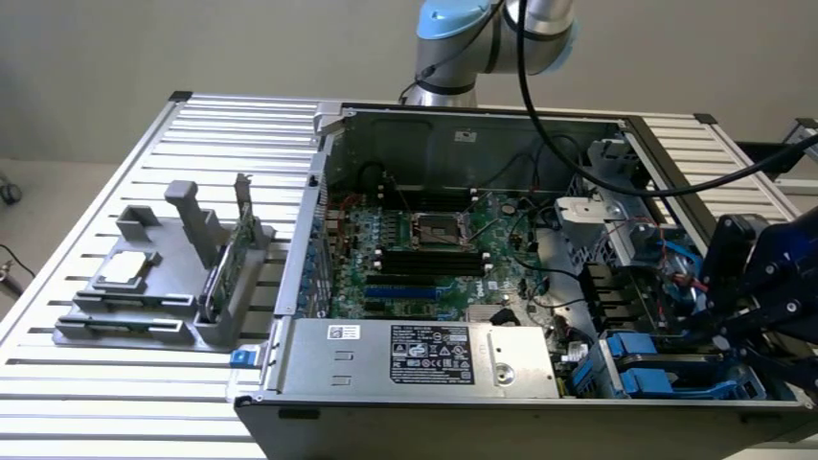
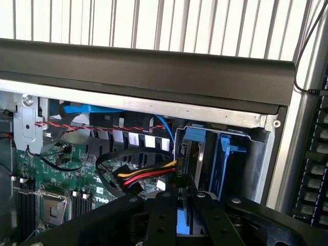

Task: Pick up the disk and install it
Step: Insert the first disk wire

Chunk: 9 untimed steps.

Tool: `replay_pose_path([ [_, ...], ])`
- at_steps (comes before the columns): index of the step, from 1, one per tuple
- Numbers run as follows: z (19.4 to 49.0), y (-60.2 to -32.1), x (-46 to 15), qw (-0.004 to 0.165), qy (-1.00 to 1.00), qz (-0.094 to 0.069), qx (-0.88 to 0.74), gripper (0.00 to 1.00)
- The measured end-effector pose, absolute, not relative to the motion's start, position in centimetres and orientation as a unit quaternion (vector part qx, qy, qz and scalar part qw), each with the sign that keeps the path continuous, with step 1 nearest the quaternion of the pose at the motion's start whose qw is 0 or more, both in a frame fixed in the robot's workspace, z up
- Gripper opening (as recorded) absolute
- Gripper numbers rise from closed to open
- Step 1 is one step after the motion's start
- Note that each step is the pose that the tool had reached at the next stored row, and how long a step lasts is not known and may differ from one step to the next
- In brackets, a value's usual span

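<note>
One gripper [image 2: 179, 215] is seen at the drive-bay corner of one open computer case [image 1: 461, 134], its two fingers [image 2: 161, 218] clenched on one cable [image 2: 183, 218], whose red and yellow wires are visible beside them. Two blue drive-bay brackets [image 2: 225, 154] are seen just beyond. One grey parts holder [image 1: 179, 278] is set on the slatted table [image 1: 77, 287].

Arm bent low, claw [image 2: 183, 218] narrowly closed, gripping a cable end
</note>
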<state>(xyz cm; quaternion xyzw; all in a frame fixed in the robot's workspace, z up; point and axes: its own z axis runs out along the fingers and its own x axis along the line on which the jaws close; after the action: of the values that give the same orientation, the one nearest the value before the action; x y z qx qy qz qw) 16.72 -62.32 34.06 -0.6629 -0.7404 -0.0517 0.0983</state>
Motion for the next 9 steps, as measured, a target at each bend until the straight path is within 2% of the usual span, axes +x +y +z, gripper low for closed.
replay_pose_path([
  [4,34.01,-62.29,16.72,0.091,-0.741,-0.043,-0.664,0.17],
  [9,34.01,-62.2,16.73,0.09,-0.741,-0.042,-0.664,0.17],
])
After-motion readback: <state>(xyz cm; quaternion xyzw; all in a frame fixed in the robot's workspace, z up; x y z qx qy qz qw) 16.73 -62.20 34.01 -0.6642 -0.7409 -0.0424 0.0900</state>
